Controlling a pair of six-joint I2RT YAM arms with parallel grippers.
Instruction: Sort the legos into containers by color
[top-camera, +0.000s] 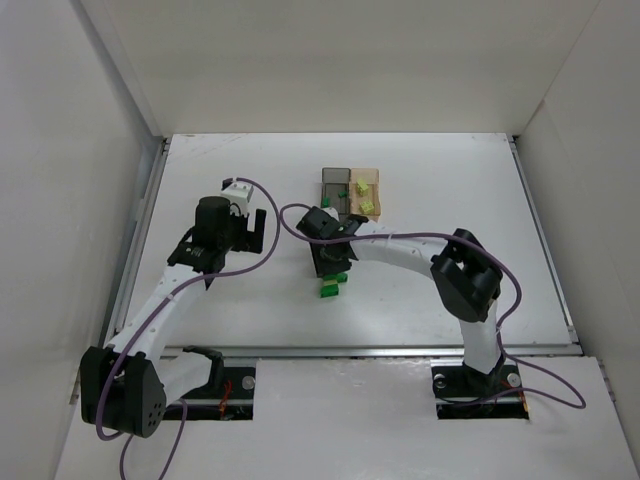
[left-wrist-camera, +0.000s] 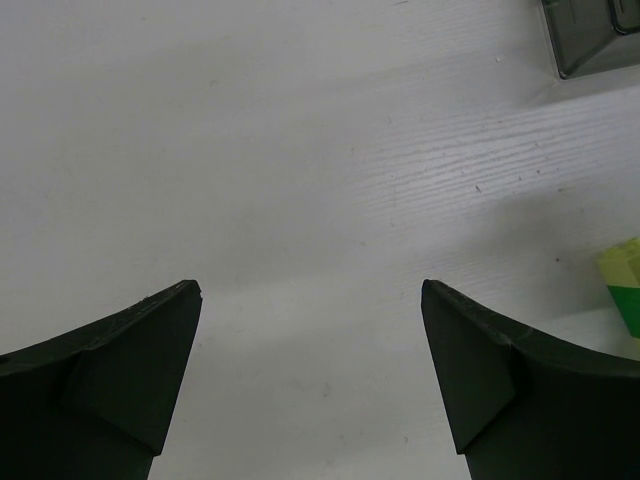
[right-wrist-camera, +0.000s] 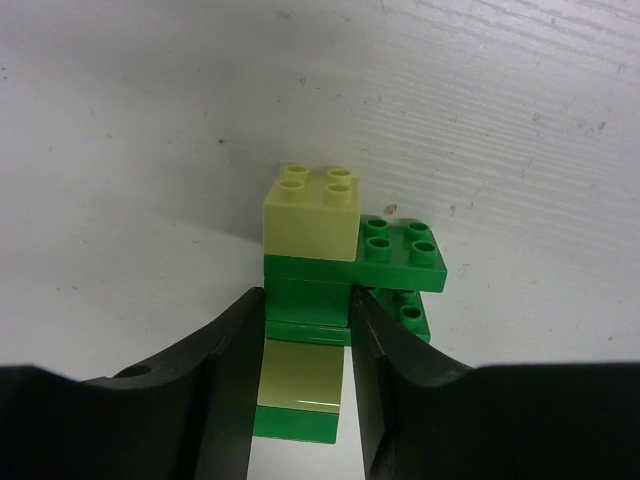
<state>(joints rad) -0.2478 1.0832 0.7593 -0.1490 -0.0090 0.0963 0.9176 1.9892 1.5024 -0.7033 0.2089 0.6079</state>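
In the right wrist view my right gripper (right-wrist-camera: 307, 300) is shut on a stack of joined legos (right-wrist-camera: 400, 255): dark green bricks and plates with pale yellow-green bricks (right-wrist-camera: 312, 212) between them. In the top view this gripper (top-camera: 330, 264) is just in front of the containers, with green legos (top-camera: 331, 287) showing at its tip. The smoky grey container (top-camera: 334, 178) and the orange-tan container (top-camera: 372, 178) stand joined; the tan one holds two yellow-green legos (top-camera: 364, 196). My left gripper (top-camera: 251, 232) is wide open and empty over bare table (left-wrist-camera: 310, 290).
White walls enclose the table on the left, back and right. In the left wrist view a corner of the grey container (left-wrist-camera: 590, 45) is at the top right, and a yellow-green brick on a green one (left-wrist-camera: 625, 285) is at the right edge.
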